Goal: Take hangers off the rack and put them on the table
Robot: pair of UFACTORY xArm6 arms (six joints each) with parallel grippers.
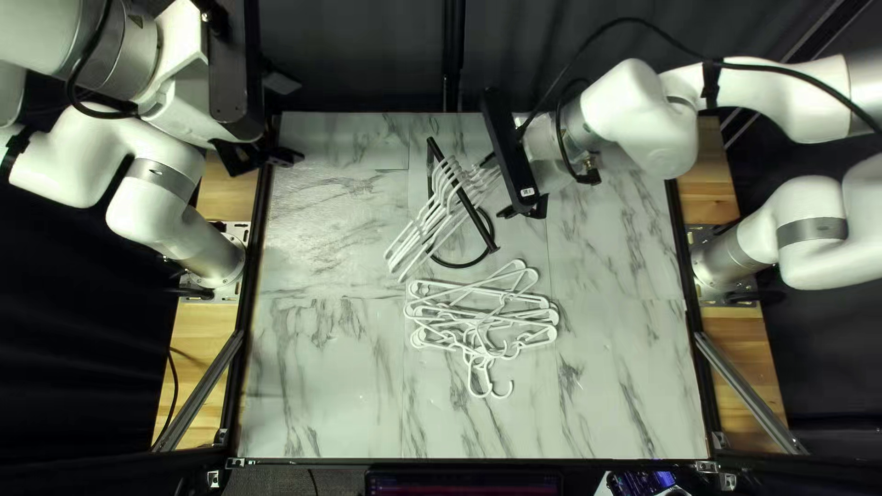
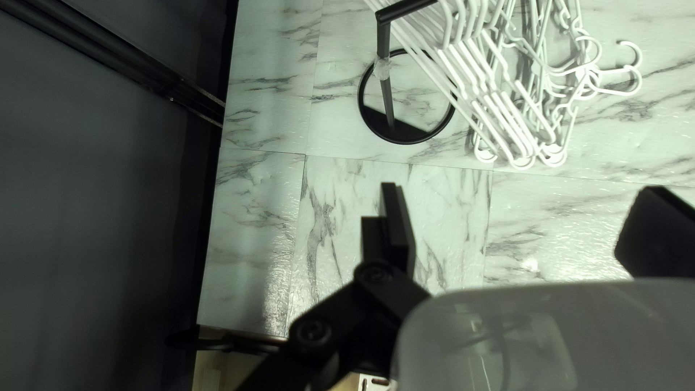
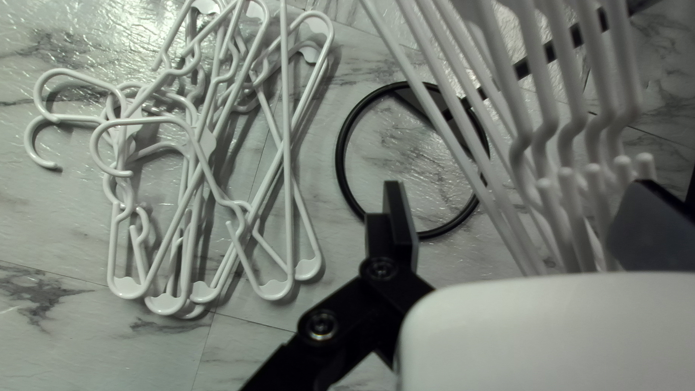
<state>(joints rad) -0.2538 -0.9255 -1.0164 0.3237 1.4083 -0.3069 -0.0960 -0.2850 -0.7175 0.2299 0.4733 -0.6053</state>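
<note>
Several white hangers (image 1: 432,220) hang from the black rack (image 1: 485,231). Nearer the table's near edge, a loose pile of white hangers (image 1: 482,317) lies flat with hooks overlapping. My left gripper (image 1: 268,158) is open over the far left part of the table, away from the rack; in the left wrist view, bare tabletop shows between the fingers of the gripper (image 2: 525,228). My right gripper (image 1: 524,209) is beside the rack. In the right wrist view, hanging hangers (image 3: 572,137) extend into the space between the open fingers of this gripper (image 3: 521,221), not clamped.
The rack's round base (image 3: 342,159) stands on the marble-patterned table (image 1: 322,386). Dark curtain (image 1: 358,55) rises behind the far edge. A cable (image 1: 643,28) loops above my right arm. Metal rails (image 1: 197,390) flank the table's near corners.
</note>
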